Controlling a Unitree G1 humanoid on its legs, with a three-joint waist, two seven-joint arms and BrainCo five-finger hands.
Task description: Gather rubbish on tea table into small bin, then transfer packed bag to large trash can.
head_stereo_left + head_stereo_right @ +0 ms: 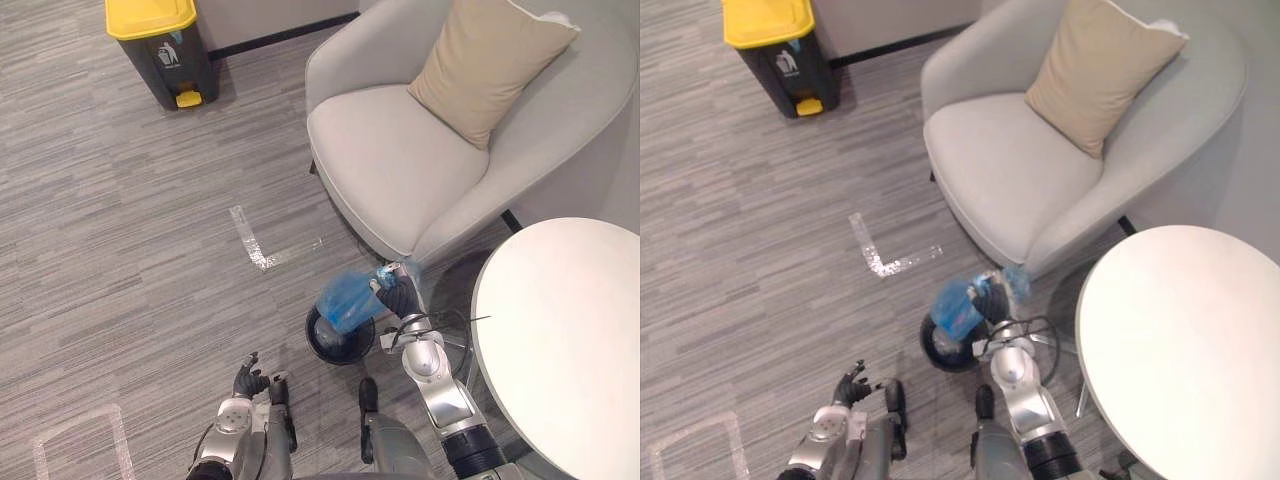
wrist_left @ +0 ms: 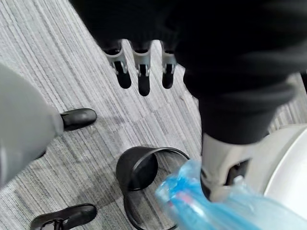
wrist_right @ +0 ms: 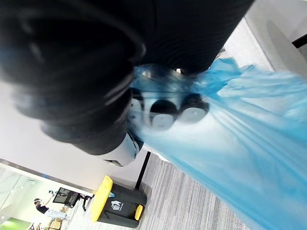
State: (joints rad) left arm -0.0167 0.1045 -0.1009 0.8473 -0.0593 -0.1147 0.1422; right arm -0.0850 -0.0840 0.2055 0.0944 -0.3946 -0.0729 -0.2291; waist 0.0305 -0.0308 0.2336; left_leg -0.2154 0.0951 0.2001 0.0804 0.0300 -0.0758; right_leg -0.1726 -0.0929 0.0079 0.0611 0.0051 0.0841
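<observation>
Item: bag (image 1: 345, 298), blue, gripped in curled right hand (image 1: 400, 296), just above bin (image 1: 335, 342) beside armchair (image 1: 400, 150). Left hand (image 1: 248, 380) low, relaxed, empty. Tabletop (image 1: 560, 330) bare where visible; gathering probably done. Outstanding: transfer to can (image 1: 160, 45), well apart, at floor's (image 1: 150, 250) far left corner.

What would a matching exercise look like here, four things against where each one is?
1 blue bag
2 small bin
3 large trash can
4 cushion

A on the armchair
B far off, yellow-lidded
C gripped in the right hand
D on the floor, close by the bag

Pairs: 1-C, 2-D, 3-B, 4-A.
</observation>
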